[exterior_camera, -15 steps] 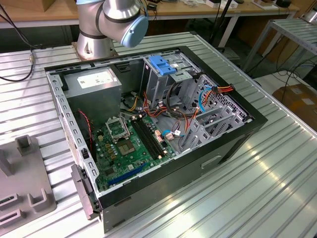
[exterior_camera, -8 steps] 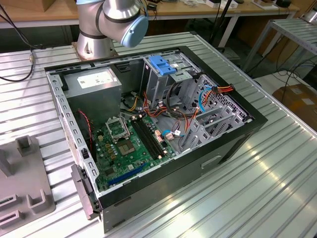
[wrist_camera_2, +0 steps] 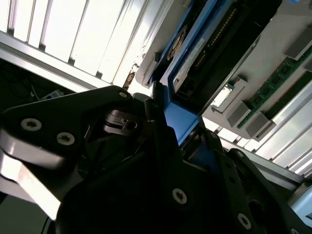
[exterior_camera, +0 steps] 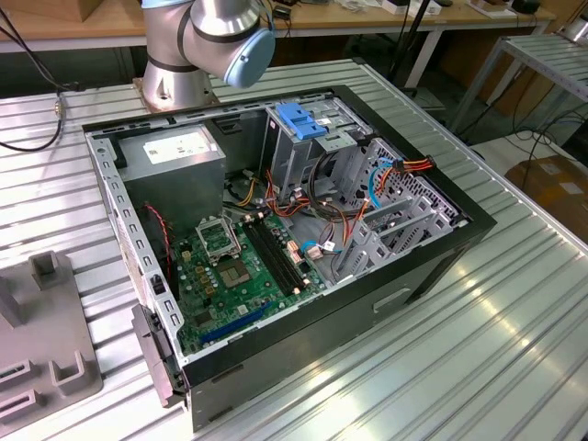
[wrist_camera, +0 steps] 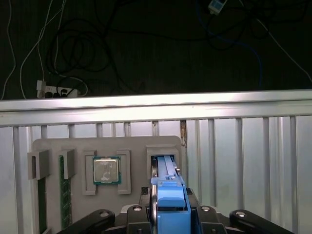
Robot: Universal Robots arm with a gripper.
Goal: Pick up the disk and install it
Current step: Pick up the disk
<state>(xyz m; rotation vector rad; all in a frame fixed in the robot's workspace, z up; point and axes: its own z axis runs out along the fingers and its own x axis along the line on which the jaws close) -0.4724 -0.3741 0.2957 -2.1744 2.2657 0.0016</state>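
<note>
Now the fingers [wrist_camera_2: 152,124] clamp the disk [wrist_camera_2: 181,121], upright in the grey tray [wrist_camera: 136,144] slot

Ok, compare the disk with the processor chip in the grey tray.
The disk stands on edge and carries a blue rail; the processor chip lies flat, silver with a green rim. The disk is at the gripper; the chip sits apart from it. Both rest in the grey tray.

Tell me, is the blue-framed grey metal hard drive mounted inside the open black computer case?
No, in the first wrist view the blue-framed hard drive sits in a slot of the grey fixture tray.
</note>
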